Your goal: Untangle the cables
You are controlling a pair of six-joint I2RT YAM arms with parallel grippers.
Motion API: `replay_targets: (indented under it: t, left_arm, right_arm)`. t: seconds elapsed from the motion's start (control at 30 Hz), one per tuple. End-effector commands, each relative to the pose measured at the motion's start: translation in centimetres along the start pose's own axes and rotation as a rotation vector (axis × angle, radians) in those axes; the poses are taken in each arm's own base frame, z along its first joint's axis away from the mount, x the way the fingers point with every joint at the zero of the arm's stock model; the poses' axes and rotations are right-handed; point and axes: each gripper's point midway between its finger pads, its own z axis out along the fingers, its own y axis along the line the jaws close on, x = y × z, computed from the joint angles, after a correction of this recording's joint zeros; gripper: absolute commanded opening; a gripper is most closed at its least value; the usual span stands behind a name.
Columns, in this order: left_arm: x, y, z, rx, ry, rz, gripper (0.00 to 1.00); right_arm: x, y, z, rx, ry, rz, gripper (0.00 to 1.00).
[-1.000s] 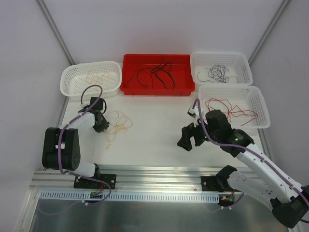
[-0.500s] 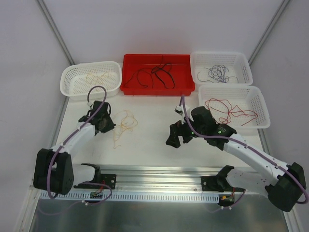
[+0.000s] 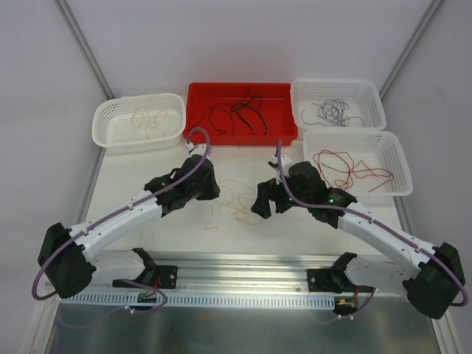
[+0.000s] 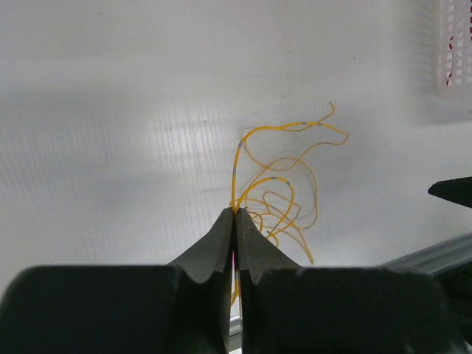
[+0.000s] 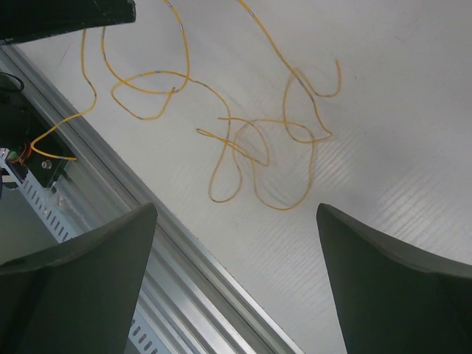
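Note:
My left gripper (image 3: 212,194) is shut on a strand of a curly yellow cable (image 3: 236,205) that lies loose on the white table between the two arms. In the left wrist view the closed tips (image 4: 235,212) pinch the yellow cable (image 4: 284,184) where its loops begin. My right gripper (image 3: 259,207) hangs open just right of the tangle, nothing between its fingers. From the right wrist the gripper (image 5: 236,214) looks down on the yellow loops (image 5: 254,140). Black cables (image 3: 240,114) lie in the red bin (image 3: 240,138).
A white basket (image 3: 136,140) at the back left holds a yellow-tan cable. The back right basket (image 3: 338,83) holds purple-blue cables, and the basket (image 3: 402,166) in front of it holds red ones. An aluminium rail (image 3: 243,262) runs along the near edge.
The left gripper has shut on the yellow cable and drawn it right, from the table's left to the middle. The right arm has swung left toward it, still open.

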Motion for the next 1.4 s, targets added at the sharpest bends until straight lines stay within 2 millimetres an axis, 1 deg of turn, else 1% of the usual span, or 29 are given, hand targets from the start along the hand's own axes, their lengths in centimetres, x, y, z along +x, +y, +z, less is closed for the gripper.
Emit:
replay_targets:
  t: [0.0, 0.1, 0.17, 0.23, 0.27, 0.33, 0.4, 0.47, 0.5, 0.57, 0.6, 0.67, 0.7, 0.73, 0.8, 0.83, 0.87, 0.9, 0.93, 1.0, 1.03, 1.1, 1.13, 1.17, 1.2, 1.23, 1.27, 1.3, 1.37]
  left_arm:
    - [-2.6, -0.2, -1.3, -0.019, -0.089, -0.027, 0.0]
    - [-2.5, -0.2, -1.5, -0.013, -0.084, -0.022, 0.0]
    - [-2.1, -0.3, -1.3, -0.006, -0.068, -0.032, 0.0]
    - [-1.7, -0.5, -1.2, 0.005, -0.05, -0.041, 0.0]
    - [-1.6, -0.5, -1.1, 0.004, -0.044, -0.043, 0.0]
    - [-1.4, -0.4, -1.0, 0.002, -0.039, -0.048, 0.0]
    - [-1.2, -0.4, -1.1, 0.001, -0.036, -0.05, 0.0]
    - [-1.3, -0.4, -1.3, 0.007, -0.043, -0.054, 0.0]
    - [-1.4, -0.4, -1.3, 0.004, -0.047, -0.053, 0.0]
    - [-1.6, -0.3, -1.5, 0.006, -0.056, -0.056, 0.0]
    - [-1.5, -0.3, -1.5, 0.004, -0.053, -0.055, 0.0]
    - [-1.6, -0.3, -1.6, 0.007, -0.059, -0.058, 0.0]
    - [-1.5, -0.3, -1.6, 0.007, -0.057, -0.059, 0.0]
    - [-1.6, -0.4, -1.7, 0.011, -0.059, -0.06, 0.0]
    - [-1.7, -0.4, -1.7, 0.012, -0.062, -0.06, 0.0]
    - [-1.6, -0.3, -1.7, 0.01, -0.06, -0.06, 0.0]
    - [-1.7, -0.3, -1.9, 0.013, -0.066, -0.061, 0.0]
    - [-1.7, -0.2, -1.9, 0.01, -0.069, -0.06, 0.0]
    - [-1.8, -0.1, -2.0, 0.005, -0.075, -0.059, 0.0]
    - [-2.1, 0.3, -2.3, -0.006, -0.092, -0.057, 0.0]
    - [-2.4, 0.9, -2.4, -0.034, -0.109, -0.049, 0.0]
    - [-3.1, 1.8, -2.8, -0.062, -0.131, -0.056, 0.0]
    - [-3.4, 2.3, -2.9, -0.072, -0.138, -0.056, 0.0]
    - [-4.0, 3.4, -3.1, -0.099, -0.152, -0.077, 0.0]
    - [-4.2, 4.1, -3.2, -0.113, -0.158, -0.075, 0.0]
    - [-4.5, 5.0, -3.4, -0.133, -0.165, -0.085, 0.0]
    - [-5.1, 6.6, -3.7, -0.169, -0.182, -0.113, 0.0]
    - [-5.4, 7.6, -3.8, -0.191, -0.191, -0.129, 0.0]
    - [-5.7, 9.5, -4.3, -0.228, -0.199, -0.145, 0.0]
  right_arm:
    - [-0.5, -0.3, 0.3, 0.013, -0.04, 0.008, 0.94]
    - [0.0, -0.3, 1.4, -0.001, -0.025, 0.02, 0.93]
    - [0.7, -0.2, 2.4, -0.013, 0.008, 0.027, 0.9]
    - [0.6, 0.4, 3.1, -0.041, 0.016, 0.01, 0.88]
    - [1.1, 0.5, 3.8, -0.047, 0.038, 0.002, 0.87]
    - [0.9, 1.2, 4.4, -0.077, 0.033, -0.021, 0.84]
    - [1.0, 1.9, 5.5, -0.111, 0.036, -0.025, 0.83]
    - [1.0, 2.4, 6.4, -0.133, 0.031, -0.02, 0.81]
    - [1.0, 2.7, 7.2, -0.147, 0.027, -0.016, 0.81]
    - [1.2, 3.2, 8.0, -0.164, 0.028, 0.003, 0.77]
    - [1.2, 3.2, 8.8, -0.167, 0.022, 0.006, 0.75]
    - [1.5, 3.3, 9.6, -0.17, 0.022, 0.022, 0.71]
    - [1.2, 3.5, 10.0, -0.175, 0.005, 0.022, 0.69]
    - [1.8, 3.1, 10.7, -0.165, 0.024, 0.027, 0.66]
    - [1.6, 3.0, 11.4, -0.165, 0.015, 0.033, 0.63]
    - [2.0, 2.9, 11.8, -0.162, 0.022, 0.033, 0.57]
    - [2.4, 2.7, 12.3, -0.159, 0.034, 0.036, 0.53]
    - [2.4, 2.6, 12.5, -0.16, 0.031, 0.035, 0.49]
    - [2.7, 2.5, 12.7, -0.157, 0.038, 0.039, 0.38]
    - [3.0, 2.2, 12.6, -0.147, 0.046, 0.031, 0.27]
    - [3.3, 2.0, 12.4, -0.138, 0.054, 0.026, 0.18]
    - [3.4, 1.5, 11.4, -0.104, 0.06, 0.008, 0.12]
    - [3.6, 1.1, 10.9, -0.082, 0.067, -0.015, 0.07]
    - [3.7, 0.6, 10.5, -0.055, 0.077, -0.026, 0.03]
    - [4.0, -0.1, 9.4, -0.008, 0.091, -0.035, 0.01]
    - [4.2, -0.6, 8.8, 0.01, 0.098, -0.058, 0.01]
    - [5.2, -1.4, 8.0, 0.041, 0.131, -0.056, 0.01]
    - [4.6, -1.5, 6.8, 0.053, 0.106, -0.064, 0.01]
    - [5.2, -2.7, 5.3, 0.092, 0.129, -0.055, 0.01]
